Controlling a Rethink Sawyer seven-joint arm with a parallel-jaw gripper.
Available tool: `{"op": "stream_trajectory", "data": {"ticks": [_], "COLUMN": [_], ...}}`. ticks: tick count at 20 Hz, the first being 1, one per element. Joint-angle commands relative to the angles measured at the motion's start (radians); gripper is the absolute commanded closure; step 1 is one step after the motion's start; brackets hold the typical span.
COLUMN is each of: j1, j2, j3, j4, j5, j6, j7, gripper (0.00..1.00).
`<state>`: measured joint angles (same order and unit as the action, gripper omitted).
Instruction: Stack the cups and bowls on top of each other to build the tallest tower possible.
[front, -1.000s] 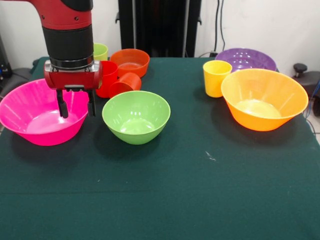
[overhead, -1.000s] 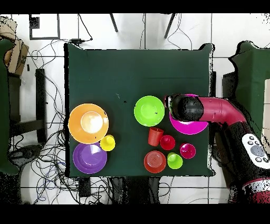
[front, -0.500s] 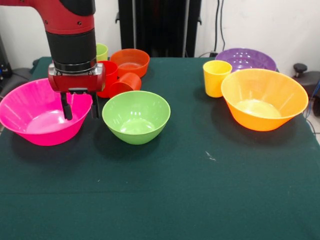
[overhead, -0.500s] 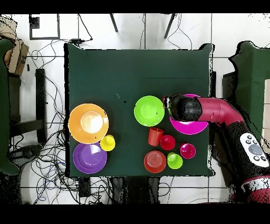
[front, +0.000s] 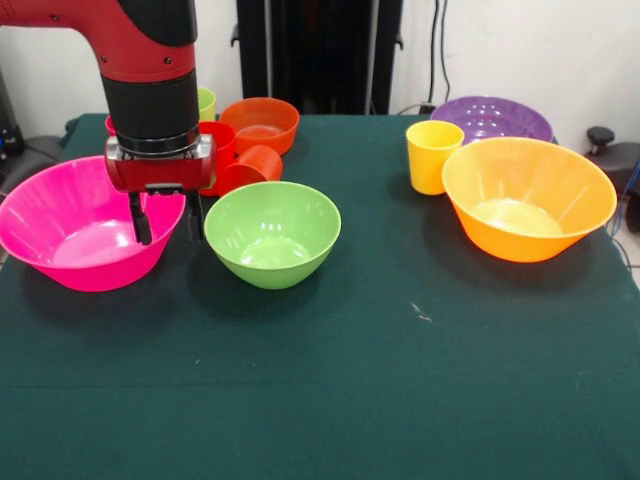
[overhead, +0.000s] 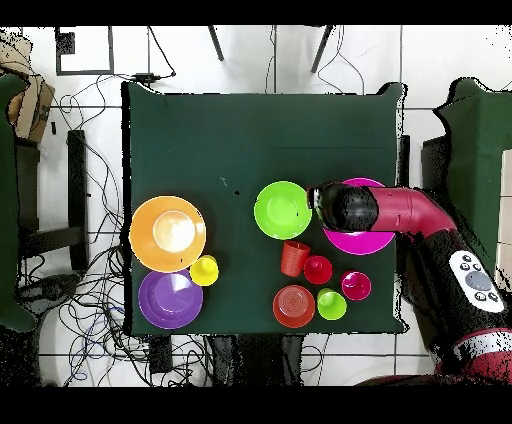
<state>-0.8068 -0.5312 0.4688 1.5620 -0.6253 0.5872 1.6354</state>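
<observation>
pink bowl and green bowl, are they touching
Apart. The front view shows a strip of dark tablecloth between the pink bowl and the green bowl, with the claw hanging over the pink bowl's near rim.

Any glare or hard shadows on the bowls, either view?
Front view: soft highlights inside the green bowl and orange-yellow bowl, faint shadows on the cloth. Overhead view: bright patch in the orange-yellow bowl's centre; the arm covers part of the pink bowl.

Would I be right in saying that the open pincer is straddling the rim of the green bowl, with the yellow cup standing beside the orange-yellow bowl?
Not quite: the front view shows the open pincer straddling the rim of the pink bowl, not the green bowl next to it. The yellow cup does stand beside the orange-yellow bowl.
</observation>
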Motion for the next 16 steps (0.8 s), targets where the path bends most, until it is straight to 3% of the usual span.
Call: {"op": "stream_trajectory", "data": {"ticks": [1,16], "j1": [0.006,0.004], "j2": [0.032,-0.023], "j3": [0.032,0.011], "j4": [-0.077,-0.055], "j5": [-0.100,-0.093], "j6": [0.004,0.006], "j7": [-0.190,-0.147], "gripper": [0.00,0.00]}}
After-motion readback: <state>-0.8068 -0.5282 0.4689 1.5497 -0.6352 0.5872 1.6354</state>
